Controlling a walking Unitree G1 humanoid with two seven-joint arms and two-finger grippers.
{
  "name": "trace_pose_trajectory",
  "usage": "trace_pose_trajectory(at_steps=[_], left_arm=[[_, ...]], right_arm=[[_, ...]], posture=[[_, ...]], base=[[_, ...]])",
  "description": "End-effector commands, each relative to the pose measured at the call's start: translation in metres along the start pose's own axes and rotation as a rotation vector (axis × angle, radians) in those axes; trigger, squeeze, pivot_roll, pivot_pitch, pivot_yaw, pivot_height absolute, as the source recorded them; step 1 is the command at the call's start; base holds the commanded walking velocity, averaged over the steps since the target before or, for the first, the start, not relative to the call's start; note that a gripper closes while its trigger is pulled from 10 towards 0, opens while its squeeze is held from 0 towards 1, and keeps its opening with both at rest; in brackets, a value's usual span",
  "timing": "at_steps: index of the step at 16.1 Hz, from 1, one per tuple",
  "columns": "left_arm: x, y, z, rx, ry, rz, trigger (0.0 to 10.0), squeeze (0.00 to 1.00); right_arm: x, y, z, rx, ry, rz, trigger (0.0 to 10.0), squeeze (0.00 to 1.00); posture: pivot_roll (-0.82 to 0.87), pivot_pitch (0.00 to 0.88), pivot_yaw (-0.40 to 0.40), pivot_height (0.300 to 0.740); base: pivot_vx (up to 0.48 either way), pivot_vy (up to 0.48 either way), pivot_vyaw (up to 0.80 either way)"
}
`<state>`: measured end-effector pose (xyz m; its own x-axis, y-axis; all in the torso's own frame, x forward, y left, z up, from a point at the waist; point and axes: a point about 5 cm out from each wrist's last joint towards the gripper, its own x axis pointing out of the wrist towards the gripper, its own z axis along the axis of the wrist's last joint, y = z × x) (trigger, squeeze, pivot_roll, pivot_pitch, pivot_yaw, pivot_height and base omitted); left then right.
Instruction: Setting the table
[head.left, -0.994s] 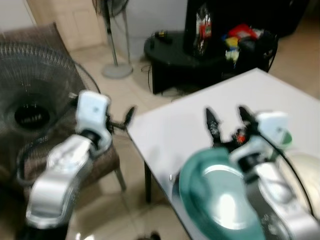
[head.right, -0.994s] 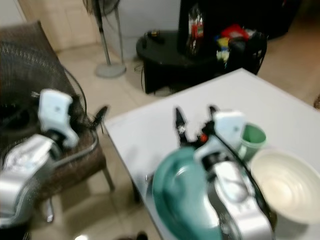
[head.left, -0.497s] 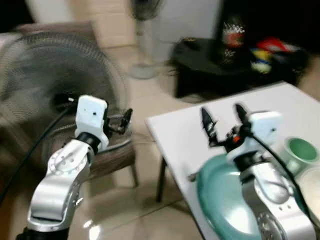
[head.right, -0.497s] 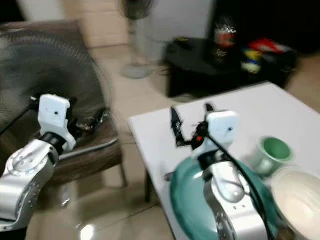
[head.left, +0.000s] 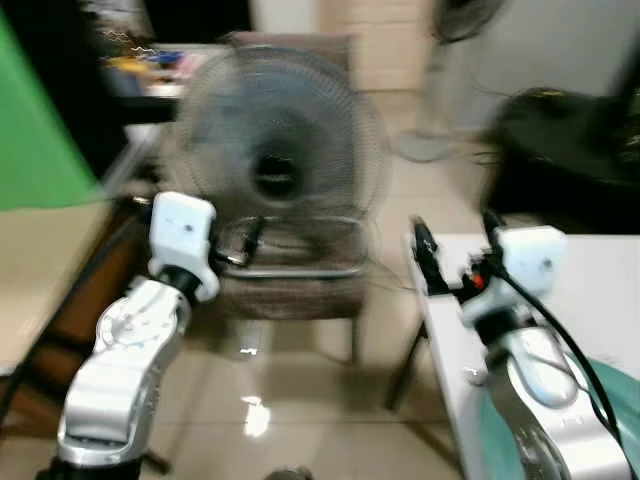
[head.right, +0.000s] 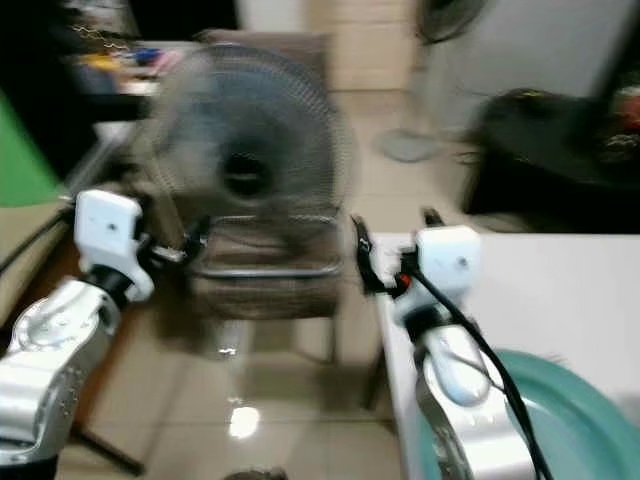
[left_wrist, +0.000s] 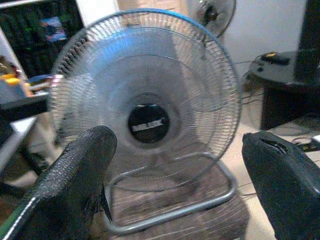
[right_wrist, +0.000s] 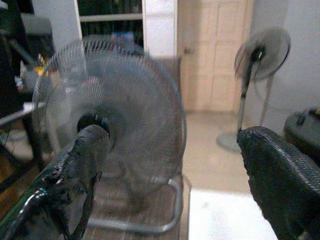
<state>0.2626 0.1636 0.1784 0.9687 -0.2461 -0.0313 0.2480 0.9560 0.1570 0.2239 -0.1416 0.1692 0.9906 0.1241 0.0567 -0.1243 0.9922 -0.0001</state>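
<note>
Teal plate (head.right: 575, 420) is sitting at the desk's (head.right: 560, 290) near edge — looks stiff, slick, breakable, so grab its rim. Right gripper (head.left: 452, 255) and left gripper (left_wrist: 175, 185) are both hanging open, empty.

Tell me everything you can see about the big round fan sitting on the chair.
The fan is a large round floor fan with a grey wire-mesh grille and a dark hub at its centre bearing a label too blurred to read. It stands upright on a bent metal tube base, which rests on the seat of a brown woven chair. The blades are an even blur behind the grille, so it seems to be spinning. Nothing else touches it.
</note>
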Motion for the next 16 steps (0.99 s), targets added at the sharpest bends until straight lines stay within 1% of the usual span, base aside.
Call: trace_pose_trajectory(at_steps=[1, 3, 5, 8, 11, 12, 13, 16], left_arm=[[0.0002, -0.0004, 0.0045, 0.006, -0.007, -0.016, 10.0, 0.0], [-0.0025, 0.0041, 0.0012, -0.003, 0.003, 0.006, 10.0, 0.0], [-0.002, 0.0041, 0.0025, -0.009, -0.002, 0.005, 10.0, 0.0], [-0.0045, 0.0018, 0.0018, -0.001, 0.01, -0.02, 10.0, 0.0], [-0.001, 0.0038, 0.0035, -0.002, 0.003, 0.0, 10.0, 0.0], [-0.0007, 0.0033, 0.004, 0.0, 0.005, -0.003, 10.0, 0.0], [-0.0021, 0.0025, 0.0047, 0.006, 0.005, -0.013, 10.0, 0.0], [-0.0042, 0.0061, 0.0036, 0.011, 0.009, 0.004, 10.0, 0.0]], right_arm=[[-0.0013, 0.0013, -0.0006, 0.024, 0.009, 0.022, 10.0, 1.0], [-0.0034, 0.005, -0.0028, 0.034, 0.016, 0.047, 10.0, 1.0], [-0.0025, 0.0076, -0.0033, 0.053, 0.017, 0.065, 10.0, 1.0], [-0.0044, 0.0094, -0.0047, 0.097, 0.017, 0.077, 10.0, 1.0], [-0.002, 0.0101, -0.0045, 0.109, 0.012, 0.089, 10.0, 1.0], [-0.0014, 0.0098, -0.0044, 0.108, 0.014, 0.094, 10.0, 1.0], [-0.0013, 0.0093, -0.0047, 0.107, 0.016, 0.098, 10.0, 1.0], [-0.0012, 0.0098, -0.0052, 0.122, 0.014, 0.095, 10.0, 1.0]], posture=[[0.05, 0.0, 0.027, 0.74], [0.05, 0.0, 0.021, 0.74], [0.05, 0.0, 0.029, 0.74], [0.05, 0.0, 0.029, 0.74], [0.06, 0.0, 0.033, 0.74], [0.06, 0.0, 0.036, 0.74], [0.06, 0.0, 0.032, 0.74], [0.07, 0.0, 0.025, 0.74]], base=[[0.0, 0.0, 0.8], [0.0, 0.0, 0.65], [0.0, 0.0, 0.0], [0.0, 0.355, 0.0], [0.0, 0.382, 0.0], [0.0, 0.379, 0.43], [0.0, 0.379, 0.59], [0.0, 0.379, 0.0]])
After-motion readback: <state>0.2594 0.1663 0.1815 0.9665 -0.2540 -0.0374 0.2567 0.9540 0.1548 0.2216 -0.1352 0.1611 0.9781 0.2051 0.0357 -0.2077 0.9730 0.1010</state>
